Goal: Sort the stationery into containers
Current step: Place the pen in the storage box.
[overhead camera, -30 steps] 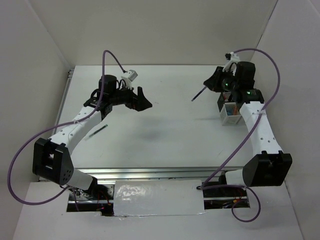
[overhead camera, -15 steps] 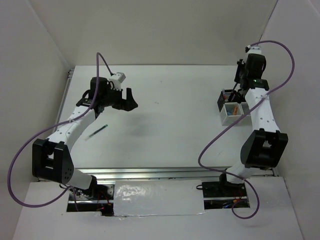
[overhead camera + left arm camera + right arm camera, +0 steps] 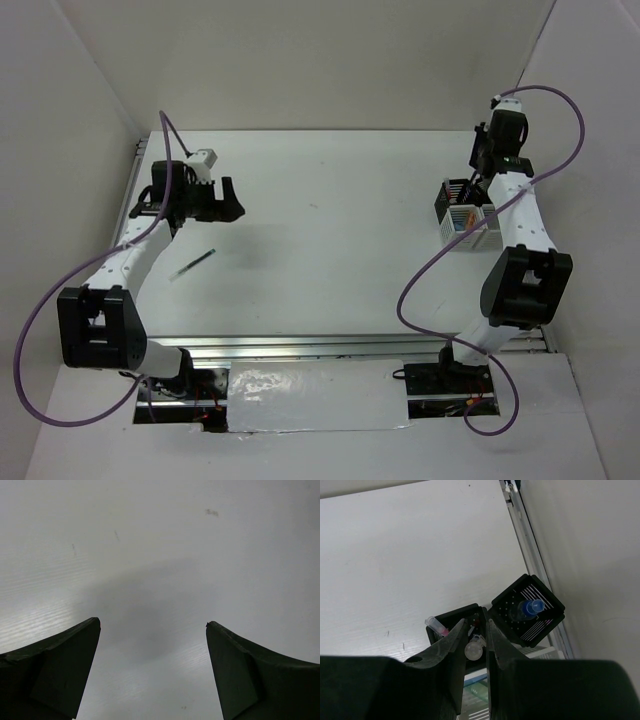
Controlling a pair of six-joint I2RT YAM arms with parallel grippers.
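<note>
L jaws stand wide open over the counter (image 3: 160,540) at far left, nothing between them. 1 pen (image 3: 194,264) lies loose on the counter, a bit nearer the bases than those jaws and not touching them.

R arm (image 3: 520,215) reaches to the far-right edge. R jaws hover over the bins, pinched to a thin slit; can't tell if anything thin is caught there.

Bins in the R wrist view: 4 in all, clustered edge to edge.
- black bin no. 1 (image 3: 547,617), w/ 1 blue-capped bottle (image 3: 532,606) standing in it
- black bin no. 2 (image 3: 456,614), w/ 1 pink-capped tube (image 3: 435,624) leaning at its left corner and 1 white round lump (image 3: 473,650) seen through the slit
- 2 white bins (image 3: 540,652), only partly showing; contents unclear

Top view shows just 3 of them clearly: 1 black, 2 white.
</note>
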